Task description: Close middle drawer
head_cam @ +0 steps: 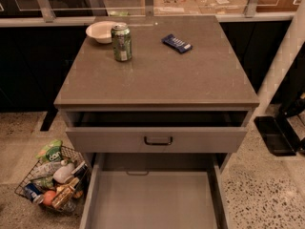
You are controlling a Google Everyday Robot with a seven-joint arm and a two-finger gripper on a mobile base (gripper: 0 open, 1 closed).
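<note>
Camera view shows the wide grey middle drawer pulled far out beneath the slightly open uppermost grey drawer of the grey-topped cabinet, its plain inside exposed, while the gripper lies outside the frame, so whether its jaws are spread I cannot tell.

Just a plain white pole, smooth and tube-ish. Blackish stand below it, way over at the right edge, low down.

High front camera overlooks cabinet; pincer outside view.
</note>
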